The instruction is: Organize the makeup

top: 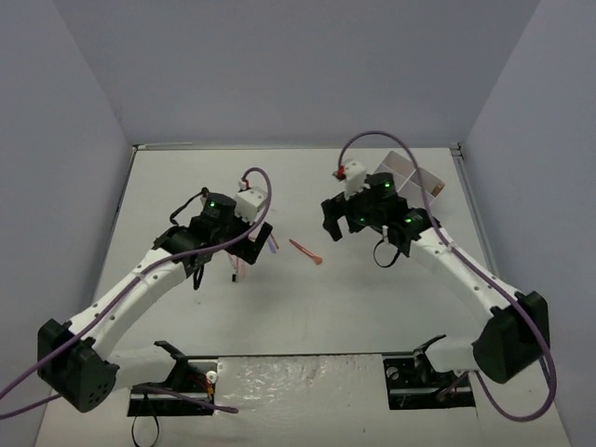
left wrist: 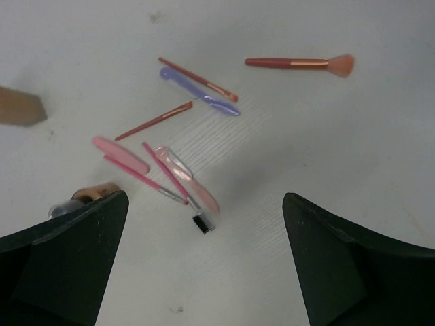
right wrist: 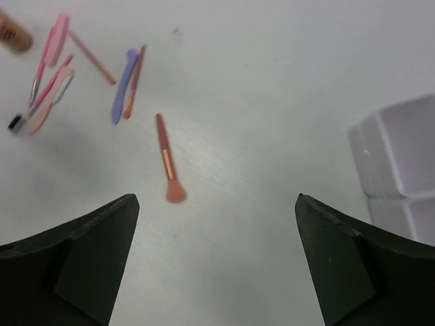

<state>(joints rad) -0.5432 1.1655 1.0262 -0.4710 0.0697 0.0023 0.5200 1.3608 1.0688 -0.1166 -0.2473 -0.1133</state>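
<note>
My left gripper (top: 250,244) is open and empty, hovering over a cluster of thin makeup tools. In the left wrist view (left wrist: 205,198) these are pink sticks (left wrist: 121,155), a pink brush with a black comb head (left wrist: 199,222), a purple tool (left wrist: 197,92) and thin orange brushes (left wrist: 197,79). A red-orange fluffy brush (left wrist: 299,63) lies apart; it also shows in the top view (top: 305,251). A tan bottle (left wrist: 20,106) lies at the left. My right gripper (top: 341,222) is open and empty above bare table, near the fluffy brush (right wrist: 166,159). Sponges and lipsticks are not visible.
The white compartment tray (top: 414,177) stands at the back right, behind my right arm; its corner shows in the right wrist view (right wrist: 401,163). A small copper-coloured item (left wrist: 95,192) lies by my left finger. Grey walls enclose the table.
</note>
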